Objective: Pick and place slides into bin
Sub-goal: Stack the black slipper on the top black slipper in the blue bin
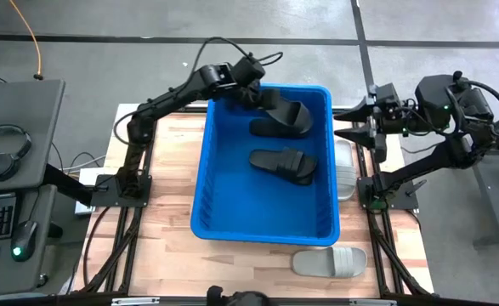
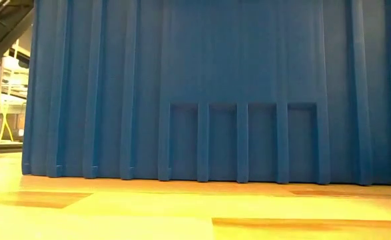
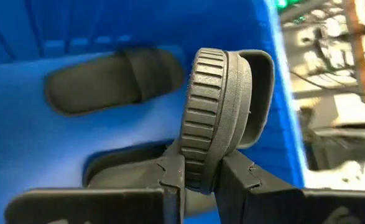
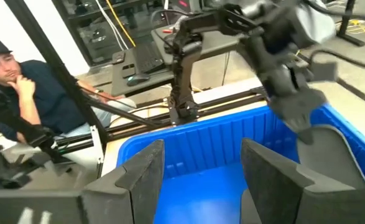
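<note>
The blue bin (image 1: 266,223) stands mid-table; its ribbed wall (image 2: 215,87) fills the low view. A black slide (image 1: 285,163) lies on the bin's floor, and it also shows in the left wrist view (image 3: 107,78). A dark shape (image 3: 123,171) lies under my left gripper; it looks like another black slide. My left gripper (image 1: 262,98) is shut on a black slide (image 1: 290,115) over the bin's far part. My right gripper (image 1: 360,121) hangs open beyond the bin's far right corner, its fingers (image 4: 145,180) wide apart around nothing. My left gripper pinches the ribbed strap of the black slide, between its two fingers. The fingers slant down from the table's far left. The slide stands on edge inside the bin's far part; whether it touches anything else I cannot tell.
One light grey slide (image 1: 330,261) lies on the table in front of the bin's near right corner. Another light grey slide (image 1: 344,167) lies along the bin's right wall. A person (image 4: 20,81) sits beyond the table's left side. A desk with headphones (image 1: 2,144) stands left.
</note>
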Controlling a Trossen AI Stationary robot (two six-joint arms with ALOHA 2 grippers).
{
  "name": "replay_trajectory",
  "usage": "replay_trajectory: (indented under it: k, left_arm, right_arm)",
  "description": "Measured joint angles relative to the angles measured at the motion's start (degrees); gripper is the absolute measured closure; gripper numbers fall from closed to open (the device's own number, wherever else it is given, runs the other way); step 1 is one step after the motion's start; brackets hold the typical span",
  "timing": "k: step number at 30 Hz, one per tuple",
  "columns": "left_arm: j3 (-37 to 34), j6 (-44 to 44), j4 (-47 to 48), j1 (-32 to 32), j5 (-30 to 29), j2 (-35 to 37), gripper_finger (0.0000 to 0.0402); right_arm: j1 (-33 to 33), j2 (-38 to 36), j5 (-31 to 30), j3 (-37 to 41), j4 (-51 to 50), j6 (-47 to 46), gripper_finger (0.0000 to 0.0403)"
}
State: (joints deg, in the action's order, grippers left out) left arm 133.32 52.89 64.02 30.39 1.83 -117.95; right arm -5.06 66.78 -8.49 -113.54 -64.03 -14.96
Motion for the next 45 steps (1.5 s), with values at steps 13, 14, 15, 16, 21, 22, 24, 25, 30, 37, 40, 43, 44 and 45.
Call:
replay_trajectory:
  k: [13,14,15,16,21,22,24,25,30,37,40,43,44,45]
  left_arm:
    - [0.0,5.03,-4.79,0.85,-0.87,-6.13,0.036]
    - [0.0,5.73,-4.92,0.85,-0.46,-6.41,0.036]
    - [0.02,6.21,-5.18,0.85,-0.25,-6.76,0.036]
    - [0.02,6.35,-5.52,0.91,0.1,-7.15,0.036]
    - [0.0,7.48,-6.03,1.15,0.4,-8.81,0.036]
    - [0.0,7.52,-6.04,1.3,0.13,-8.92,0.036]
    - [0.02,7.55,-6.63,1.57,0.15,-9.42,0.036]
    - [0.02,7.6,-6.91,1.92,0.14,-9.66,0.036]
    - [0.07,7.64,-8.2,2.7,1.0,-10.99,0.036]
    - [0.0,7.6,-8.06,3.04,3.71,-12.6,0.036]
    - [0.0,7.4,-8.66,2.99,3.74,-12.83,0.036]
    - [0.0,7.31,-8.5,2.99,2.9,-12.83,0.0353]
    - [0.0,7.28,-8.57,2.99,2.43,-12.83,0.0346]
    - [0.0,7.17,-8.52,3.03,2.04,-12.83,0.0337]
  right_arm:
    - [-4.76,-0.02,-2.64,0.0,0.04,-0.62,0.0208]
    - [-4.92,-0.01,-3.05,0.0,0.04,-0.63,0.0208]
    - [-5.06,0.0,-3.24,0.02,0.07,-0.63,0.0208]
    - [-5.17,0.0,-3.4,0.02,0.07,-0.63,0.0208]
    - [-5.29,0.0,-3.54,0.02,0.07,-1.53,0.0208]
    - [-5.29,0.0,-3.54,0.02,0.06,-1.61,0.0208]
    - [-5.29,0.01,-3.54,0.02,0.07,-1.99,0.0208]
    - [-5.29,0.01,-3.55,0.02,0.07,-2.07,0.0208]
    - [-5.29,0.02,-3.61,0.02,0.07,-2.99,0.0208]
    - [-5.29,0.02,-5.02,0.04,0.1,-3.04,0.0208]
    - [-5.29,0.08,-5.05,0.03,0.11,-3.04,0.0208]
    - [-5.29,0.35,-5.03,0.04,0.15,-3.06,0.0208]
    - [-5.29,0.51,-5.05,0.04,0.15,-3.15,0.0208]
    - [-5.29,0.67,-5.03,0.04,0.17,-3.17,0.0208]
